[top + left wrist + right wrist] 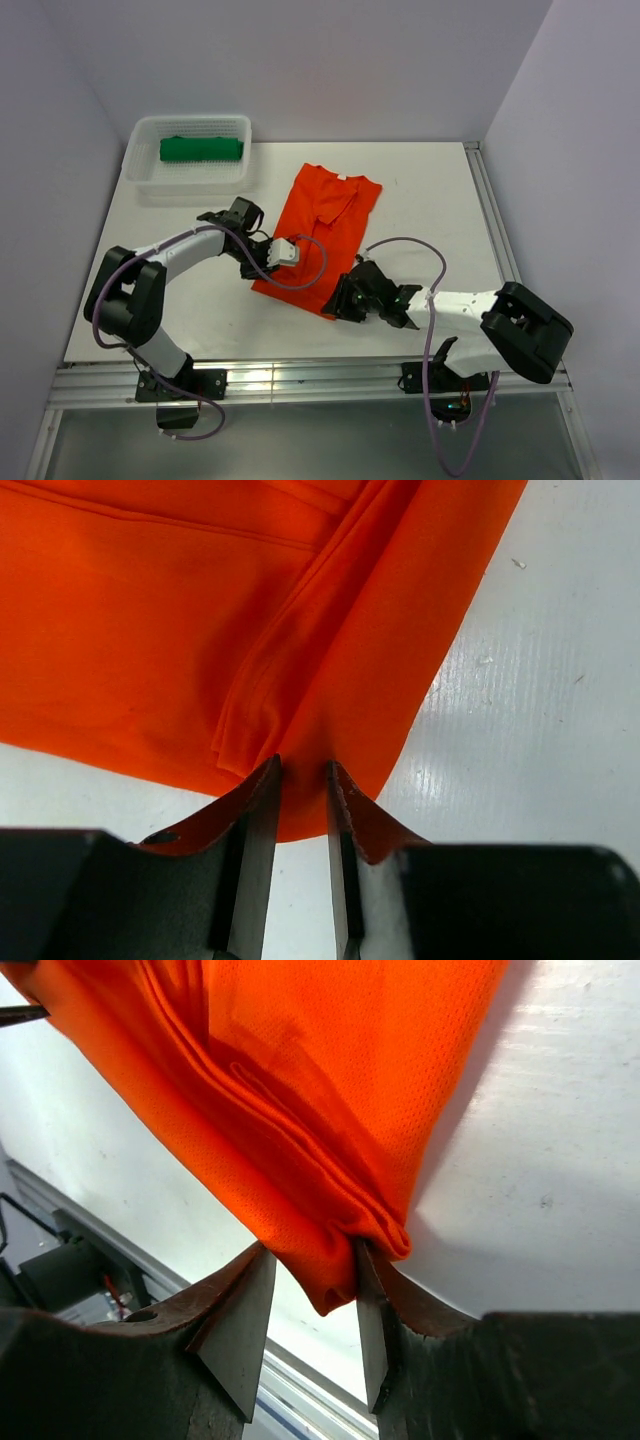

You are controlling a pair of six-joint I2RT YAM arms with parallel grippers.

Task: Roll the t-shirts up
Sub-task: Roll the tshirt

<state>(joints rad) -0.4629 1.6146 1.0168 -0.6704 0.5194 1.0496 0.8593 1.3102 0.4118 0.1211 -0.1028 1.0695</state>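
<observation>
White table (pixel 430 200), pale lilac walls on three sides, aluminium rail (pixel 300 378) along the near edge where both arm bases sit. White mesh basket (pixel 140 178) at the far-left corner of the table. I see one thing in it, the green t-shirt (pixel 201 149), rolled into a tight log and lying crosswise toward the basket's far wall. The orange t-shirt (pixel 325 225) is out on the table mid-surface, well apart from the basket. It's folded into a long narrow strip, collar end far, hem end near. Both arms are at the hem end. Left gripper (pixel 283 252) is on the near-left corner of the hem. On its wrist cam the fingers (pixel 255 850) are drawn close with a fold of orange cloth between the tips, still closing and not yet pinching the shirt. Right gripper (pixel 345 298) is at the near-right corner. On its wrist cam the fingers (pixel 235 1330) stand apart, and the bunched layered corner of the shirt sits loose in the gap, not clamped. That corner lies near the table's front edge, with the rail visible just past it.
</observation>
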